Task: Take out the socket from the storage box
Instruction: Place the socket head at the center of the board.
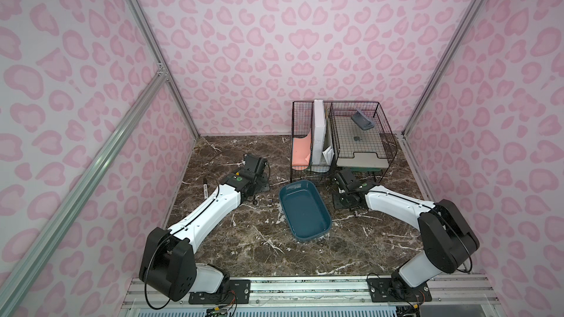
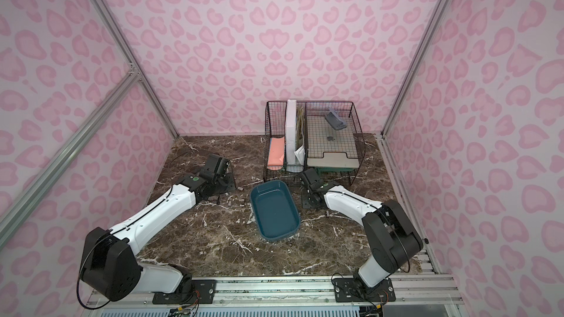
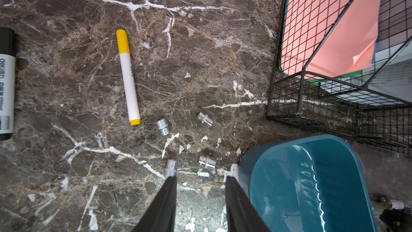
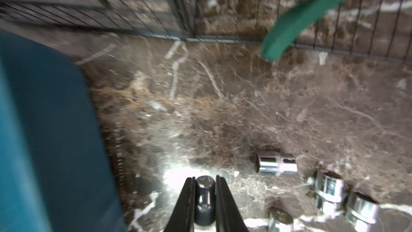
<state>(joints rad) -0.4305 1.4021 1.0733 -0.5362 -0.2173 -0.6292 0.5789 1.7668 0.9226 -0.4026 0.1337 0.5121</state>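
A socket [image 4: 204,199] is gripped lengthwise by the right end effector [image 4: 205,178], just beside the box [image 4: 44,130]; the left end effector [image 3: 200,178] is seen open.

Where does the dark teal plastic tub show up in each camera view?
Top view: dark teal shallow plastic tub just below and right of centre.
Top view: just below and left of centre.
Left wrist: close beside the open left claw.
Right wrist: blurred, beside the right claw gripping a dark metal socket.
Shared landmark: black wire-mesh organiser near it.
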